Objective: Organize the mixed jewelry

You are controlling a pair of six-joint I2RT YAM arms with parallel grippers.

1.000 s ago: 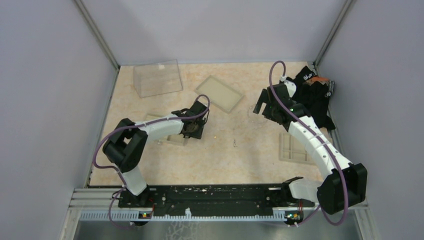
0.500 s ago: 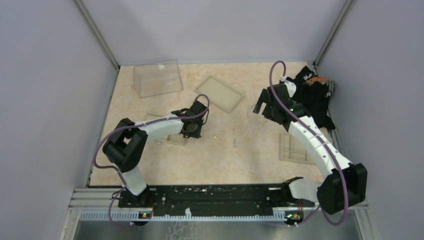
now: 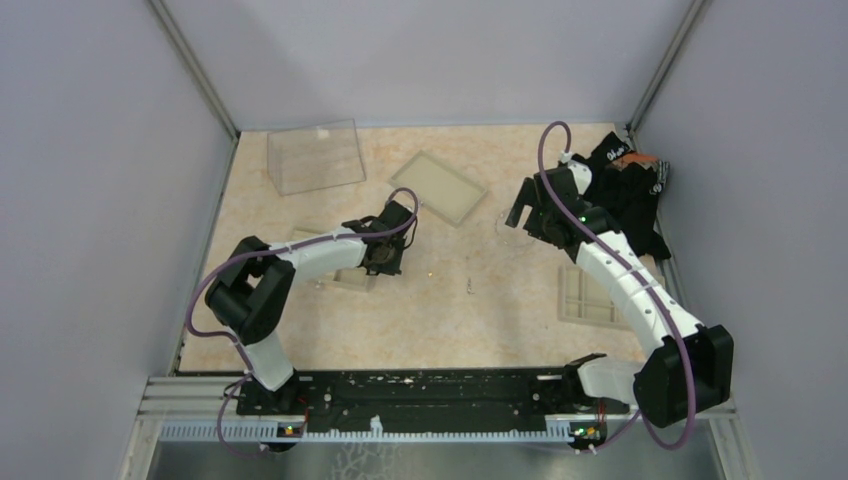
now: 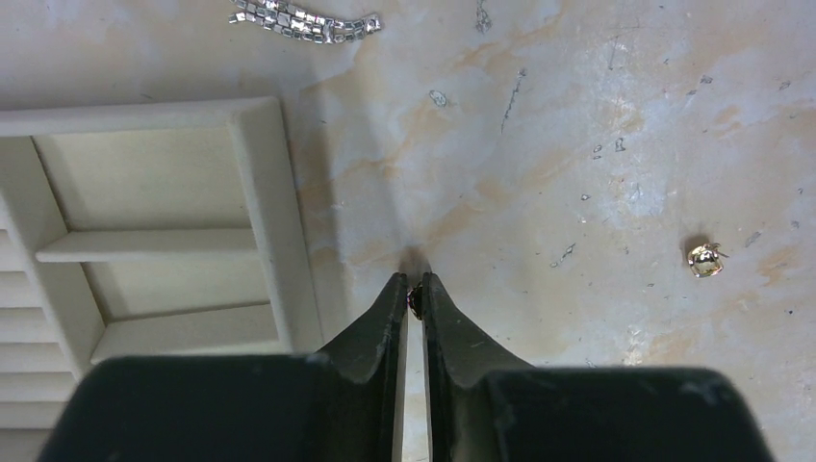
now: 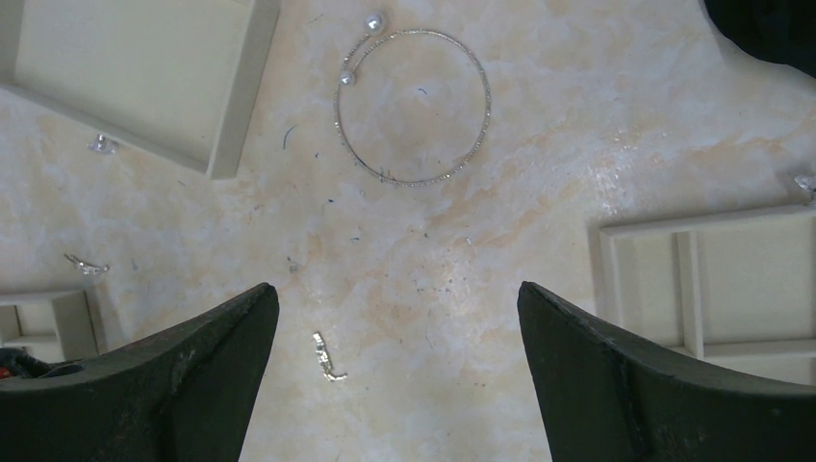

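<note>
Sorting looks barely begun. Every tray compartment in view is bare, and the jewelry lies loose on the desk (image 4: 577, 144).

The left jaws are clenched almost shut, with a tiny speck (image 4: 415, 300) pinched between their tips, low over the desk. This looks like the first pick of the job. I cannot tell whether the speck is lifted clear yet. Just to its left is a tray (image 4: 260, 212) of matte beige plastic with thick raised rims and ribbed slots. To the right, well apart, lies a small faceted gold piece (image 4: 704, 260). Farther out is a short chain (image 4: 303, 21) of square, glinting silver links.

The right jaws are released, spread wide and grasping nothing. Below them lies a little bent silvery bar (image 5: 329, 358). Beyond it is the loop (image 5: 416, 183), a thin beaded wire ring that is open at the top and ends in two pearl-like balls. It rests flat between two more trays (image 5: 236, 96) (image 5: 685, 279), touching neither.

The desk has a hard marbled cream-and-peach surface, flecked with fine scuffs. At the far right is a black cloth (image 5: 770, 29), soft and crumpled. At the far left stands a clear box (image 3: 315, 155).
</note>
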